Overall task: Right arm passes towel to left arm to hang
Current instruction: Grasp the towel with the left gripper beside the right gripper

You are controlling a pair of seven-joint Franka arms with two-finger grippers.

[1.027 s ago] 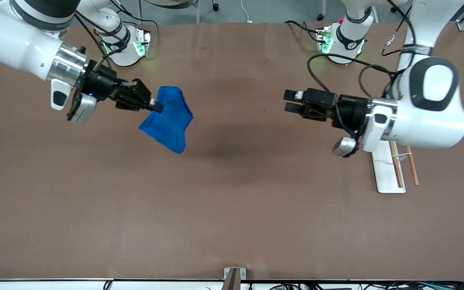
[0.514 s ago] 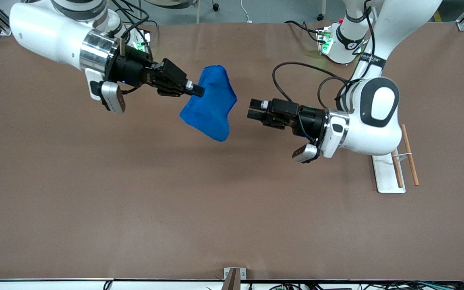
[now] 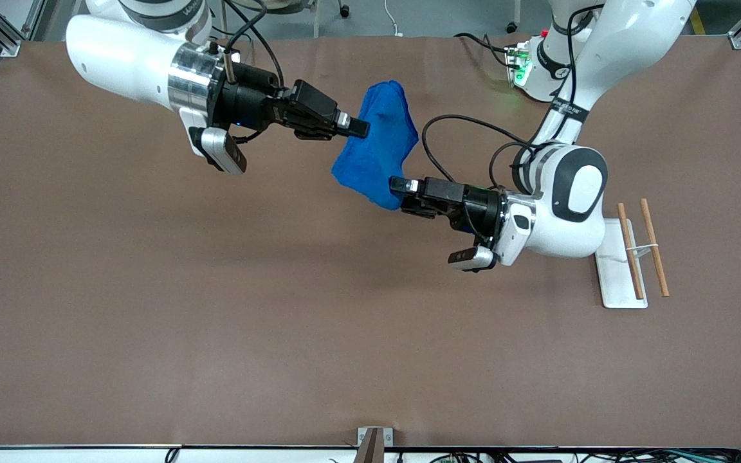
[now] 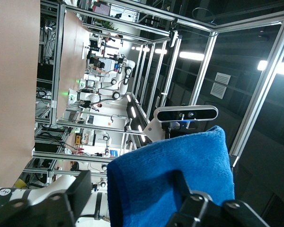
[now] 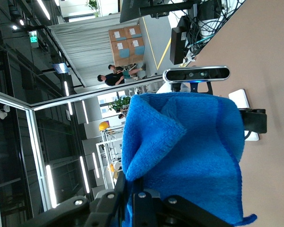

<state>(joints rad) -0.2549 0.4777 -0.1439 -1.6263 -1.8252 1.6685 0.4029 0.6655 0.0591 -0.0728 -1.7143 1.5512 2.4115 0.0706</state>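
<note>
Right claw (image 3: 359,129), upper middle of frame, grips our blue towel (image 3: 377,154) aloft so our left claw (image 3: 401,193), fingers spread around its lower corner, can take it.

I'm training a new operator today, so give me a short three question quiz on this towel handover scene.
1. True or false: the bright royal-blue soft cloth towel lies flat on the brown table.
2. Which gripper is shut on it: A) right gripper B) left gripper?
3. Fill in: the white rack tray with wooden rods sits toward the ____ arm's end.

Key: 1 false, it hangs in the air. 2 A; the left gripper's jaws are open around the towel's lower edge. 3 left.
</note>
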